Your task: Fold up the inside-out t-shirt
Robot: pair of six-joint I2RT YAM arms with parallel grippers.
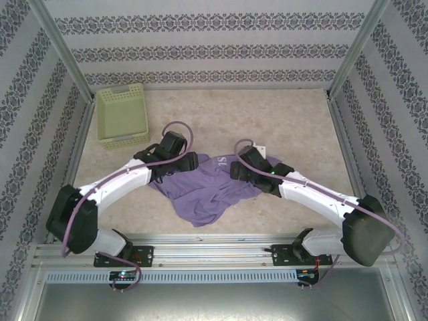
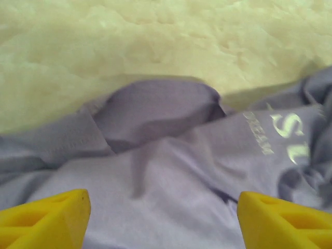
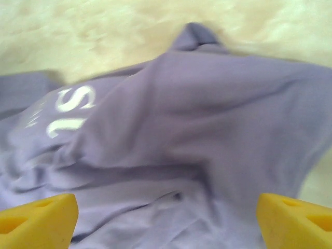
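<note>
Bunching is hiding hems on the t-shirt [image 1: 200,194], so I am aiming my left hand [image 2: 163,220] and right hand [image 3: 166,220], both wide and empty, at separate edges.

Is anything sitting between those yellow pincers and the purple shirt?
Nothing visible. The left pincer and right pincer both hang open right over the t-shirt, bare cloth below them. The green basket sits apart, far left.

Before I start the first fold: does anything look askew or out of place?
Yes. The t-shirt is crumpled in a heap between the arms, not spread flat, with wrinkles across its white lettering. The left gripper and right gripper hold their fingers open over it. The green basket stands upright, far left.
</note>
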